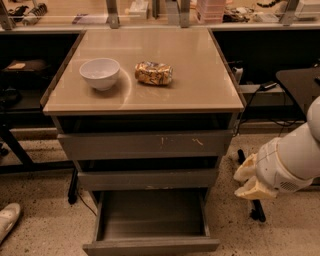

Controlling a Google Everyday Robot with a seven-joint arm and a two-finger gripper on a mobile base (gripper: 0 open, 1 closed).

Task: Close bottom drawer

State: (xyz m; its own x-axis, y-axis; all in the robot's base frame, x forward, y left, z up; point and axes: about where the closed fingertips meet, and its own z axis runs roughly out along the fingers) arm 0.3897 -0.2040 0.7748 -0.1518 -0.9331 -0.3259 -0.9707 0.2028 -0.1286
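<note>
On the speckled floor (45,235), the bottom drawer (150,245) stood open at 6 o'clock. The gripper (249,181) hovered at 4 o'clock, partly open, whether closing or not I cannot tell. Approach seemingly underway; next, meet the front and push inward.

A tan bench (200,95) top carries a white bowl (100,73) at its left and a crinkled gold-brown snack packet (153,73) just beside it, the two apart. Below the top sits a wide grey drawer front with pale scratch marks (145,145), and under that a narrower grey drawer front (147,179). A speckled floor (40,235) surrounds the cabinet. A white shoe (7,220) shows at the lower left edge. A cluttered shelf (150,12) runs along the back.
</note>
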